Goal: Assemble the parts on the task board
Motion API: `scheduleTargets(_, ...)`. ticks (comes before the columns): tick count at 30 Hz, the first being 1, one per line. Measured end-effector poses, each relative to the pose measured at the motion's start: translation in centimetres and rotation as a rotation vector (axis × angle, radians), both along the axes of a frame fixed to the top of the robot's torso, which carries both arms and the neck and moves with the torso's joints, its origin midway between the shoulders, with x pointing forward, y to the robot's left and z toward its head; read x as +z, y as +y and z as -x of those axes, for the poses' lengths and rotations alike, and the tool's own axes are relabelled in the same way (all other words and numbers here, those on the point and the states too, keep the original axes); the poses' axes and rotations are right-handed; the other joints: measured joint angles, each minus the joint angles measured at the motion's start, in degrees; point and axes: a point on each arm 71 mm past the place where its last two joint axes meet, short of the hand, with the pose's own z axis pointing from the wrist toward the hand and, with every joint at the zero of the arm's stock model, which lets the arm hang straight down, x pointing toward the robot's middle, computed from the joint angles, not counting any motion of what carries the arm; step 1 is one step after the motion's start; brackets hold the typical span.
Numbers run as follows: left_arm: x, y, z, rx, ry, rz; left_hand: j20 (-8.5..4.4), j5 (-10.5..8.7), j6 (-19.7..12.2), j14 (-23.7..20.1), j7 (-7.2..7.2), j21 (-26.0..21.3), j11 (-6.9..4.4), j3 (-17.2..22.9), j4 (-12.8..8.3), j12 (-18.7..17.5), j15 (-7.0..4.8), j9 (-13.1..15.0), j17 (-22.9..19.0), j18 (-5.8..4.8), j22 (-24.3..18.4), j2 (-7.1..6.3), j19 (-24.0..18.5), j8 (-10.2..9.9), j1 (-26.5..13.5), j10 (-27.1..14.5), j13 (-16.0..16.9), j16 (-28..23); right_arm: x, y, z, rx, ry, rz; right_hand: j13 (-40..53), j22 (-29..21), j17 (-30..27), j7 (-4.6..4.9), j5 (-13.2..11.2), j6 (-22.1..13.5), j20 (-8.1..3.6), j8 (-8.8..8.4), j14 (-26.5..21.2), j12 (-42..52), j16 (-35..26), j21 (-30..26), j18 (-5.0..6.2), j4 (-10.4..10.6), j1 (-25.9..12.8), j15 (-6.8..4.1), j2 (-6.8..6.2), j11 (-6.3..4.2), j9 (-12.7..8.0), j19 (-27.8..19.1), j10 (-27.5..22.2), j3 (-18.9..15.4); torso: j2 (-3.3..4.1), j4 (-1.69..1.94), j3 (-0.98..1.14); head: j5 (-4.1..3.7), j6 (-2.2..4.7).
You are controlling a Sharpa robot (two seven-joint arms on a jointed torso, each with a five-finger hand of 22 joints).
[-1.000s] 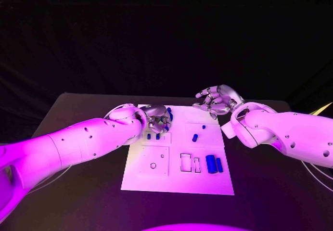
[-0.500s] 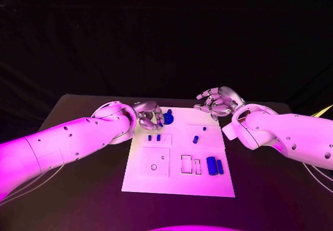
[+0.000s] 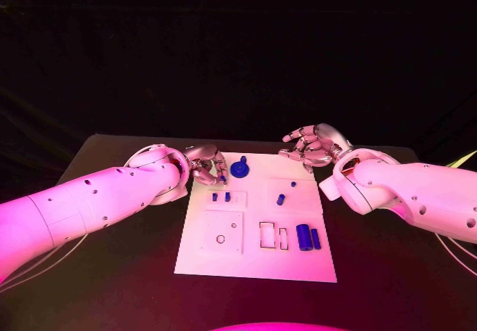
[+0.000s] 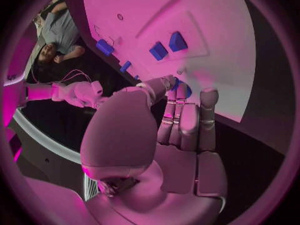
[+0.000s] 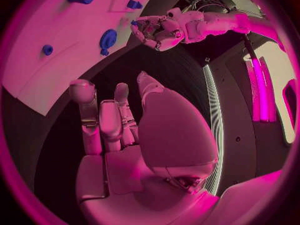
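Blue parts (image 3: 303, 236), white task board (image 3: 254, 258)

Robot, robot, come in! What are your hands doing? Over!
Left hand holds a small blue part, right hand holds nothing. Round blue part lies free on the task board. Nothing blocking.

The task board (image 3: 254, 255), a white rectangular plate, is laid flat at the centre of the frame. A round blue part (image 3: 240, 168) is seen near its upper edge. Two small blue parts (image 3: 220, 196) are seated left of centre. Two upright blue bars (image 3: 308, 236) are placed at its lower right.
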Motion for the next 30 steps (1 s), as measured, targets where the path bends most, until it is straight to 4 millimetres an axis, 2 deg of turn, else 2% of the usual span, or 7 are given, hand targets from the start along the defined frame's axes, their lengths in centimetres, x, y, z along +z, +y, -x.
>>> scheduleTargets(30, -0.98, -0.33, -0.79, 0.004, 0.039, -0.039, 0.0, 0.0, 0.0, 0.0, 0.0, 0.0, -0.2, 0.0, 0.0, -0.7, 0.01, 0.0, 0.0, 0.0, 0.0, -0.01, 0.0, 0.0, 0.0, 0.2, 0.0, 0.0, -0.02, 0.09, -0.01, 0.002, 0.0, 0.0, -0.2, -0.2, 0.0, -0.01, 0.0, 0.0, 0.0, 0.0, 0.0, 0.0, 0.0, -0.6, 0.0, 0.0, 0.0, 0.0, 0.0, -0.1, 0.0, 0.0, -0.1, 0.0, 0.04, -0.09, 0.06, 0.25, -0.18)
